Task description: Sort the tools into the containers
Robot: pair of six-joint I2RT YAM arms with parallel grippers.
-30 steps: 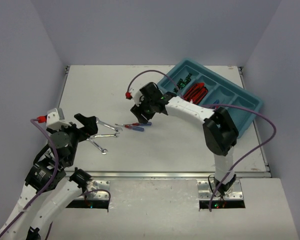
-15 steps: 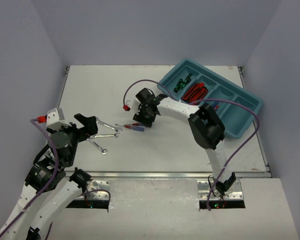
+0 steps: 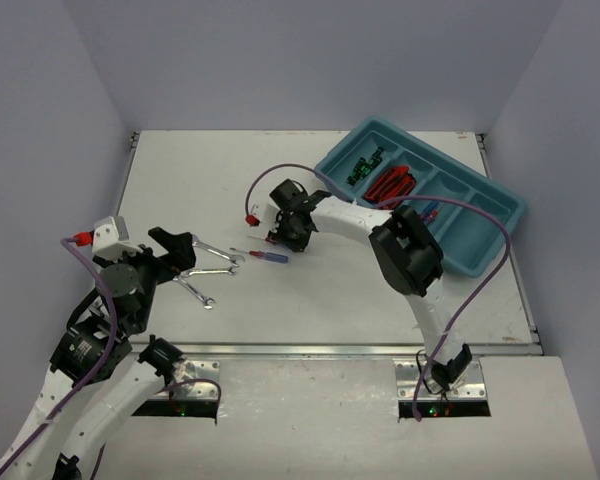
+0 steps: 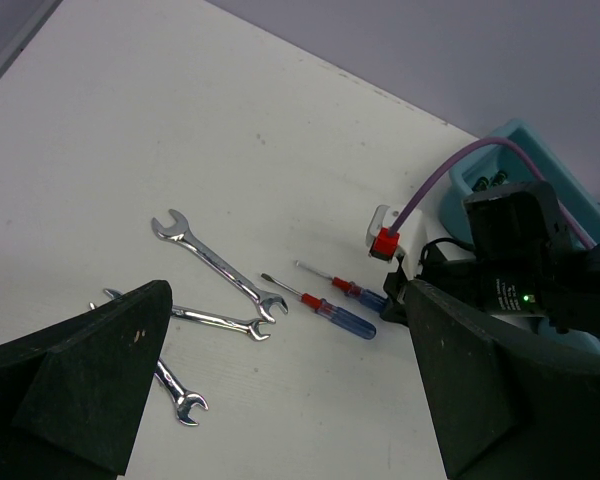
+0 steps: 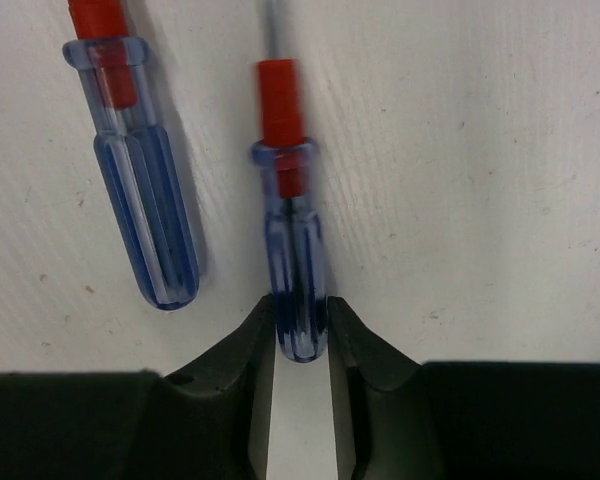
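Blue-and-red screwdriver (image 5: 294, 262) lies on the table (image 3: 180, 170) at eight o'clock from the tray (image 3: 477, 240), handle end pinched by the right gripper (image 5: 300, 345), second screwdriver (image 5: 145, 215) just beside; left gripper (image 4: 287, 295) hangs spread wide.

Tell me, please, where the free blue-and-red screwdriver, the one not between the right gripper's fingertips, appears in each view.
Top external: the free screwdriver lies mid-table, just below the right gripper.
Left wrist: the free screwdriver is mid-frame, the nearer of the two.
Right wrist: the free screwdriver is upper left, handle towards the camera.
Shared landmark: the right gripper, close beside it in every view.
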